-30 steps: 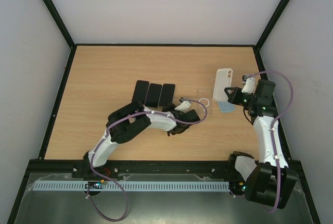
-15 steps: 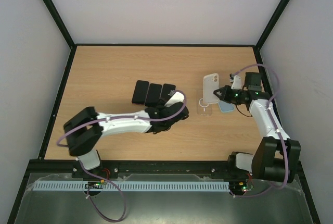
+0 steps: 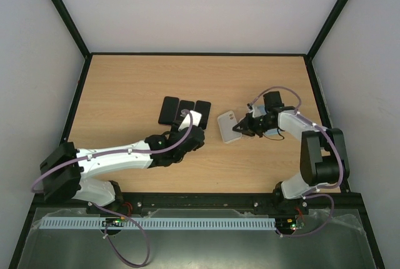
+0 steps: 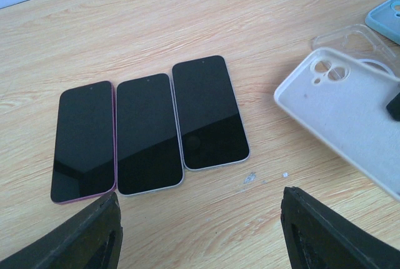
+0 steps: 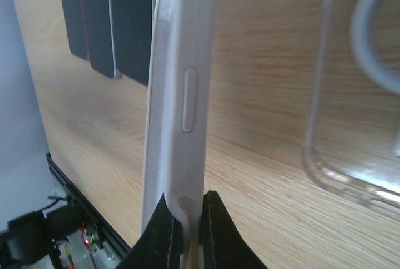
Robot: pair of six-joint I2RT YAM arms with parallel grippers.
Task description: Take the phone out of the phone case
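Sideways, right claw (image 3: 240, 129) tight on white case (image 3: 228, 126).

Light wood-grain tabletop (image 3: 125, 87), evenly lit, boxed in by plain white walls (image 3: 200, 6) at back and both sides; black frame bars (image 3: 62, 12) run along edges and corners; white perforated strip (image 3: 156, 223) over grey metal tray (image 3: 206, 250) at near edge

The left arm (image 3: 112, 157) and right arm (image 3: 317, 156) wore white shells between black joint housings. A lilac cable (image 3: 275, 89) looped loosely along each. The left pincer (image 4: 200, 195) had broad matt-black fingers (image 4: 328, 234); a green light (image 3: 291, 223) glowed at each base.
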